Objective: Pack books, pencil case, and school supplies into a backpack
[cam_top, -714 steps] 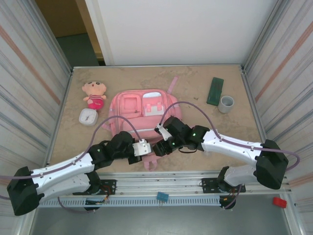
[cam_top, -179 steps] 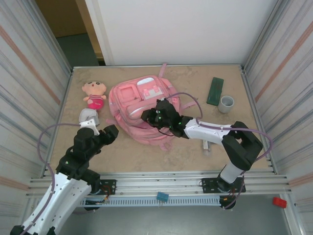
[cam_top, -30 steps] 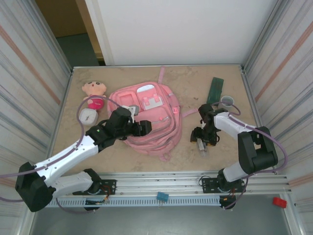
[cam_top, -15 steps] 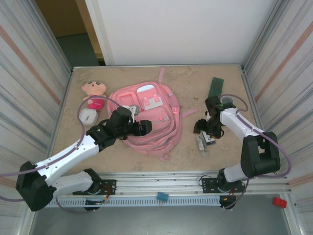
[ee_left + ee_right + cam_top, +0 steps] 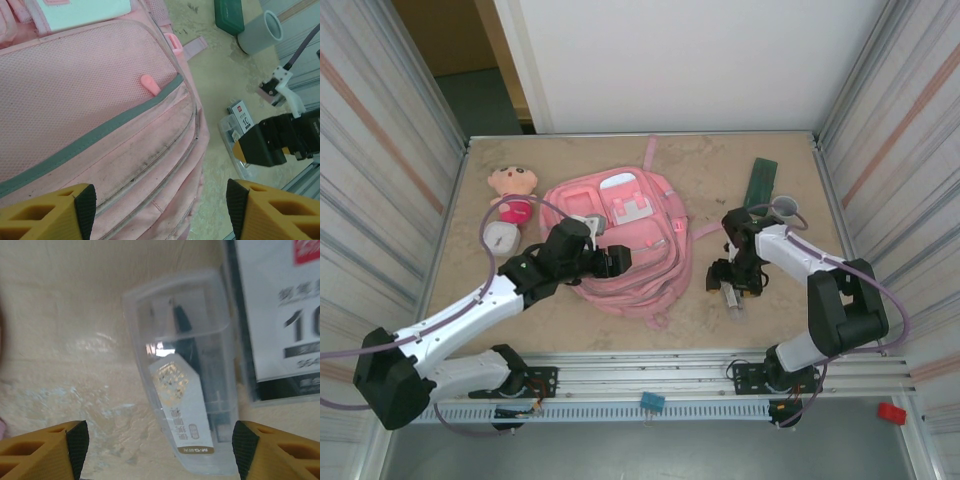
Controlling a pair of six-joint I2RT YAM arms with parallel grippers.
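The pink backpack (image 5: 620,240) lies flat mid-table, front pockets up. My left gripper (image 5: 612,262) hovers open over its lower front panel (image 5: 125,150), fingers apart and touching nothing. The school supplies lie on the table right of the backpack: a clear plastic tube case (image 5: 185,405) with a white label, and beside it a flat black box (image 5: 280,315) with a white-and-red label. My right gripper (image 5: 160,450) stands open just above them, its fingers either side of the clear case. The dark green pencil case (image 5: 759,185) lies at the back right. The books are out of view.
A grey ring-shaped cylinder (image 5: 782,211) stands beside the pencil case. A pink-and-tan plush doll (image 5: 513,193) and a small white round object (image 5: 498,238) lie left of the backpack. Metal walls close in both sides of the table, with a rail along its near edge.
My right gripper drew back towards the far side, then came forward and left again over the supplies. The left arm and the backpack have stayed still for the last second.
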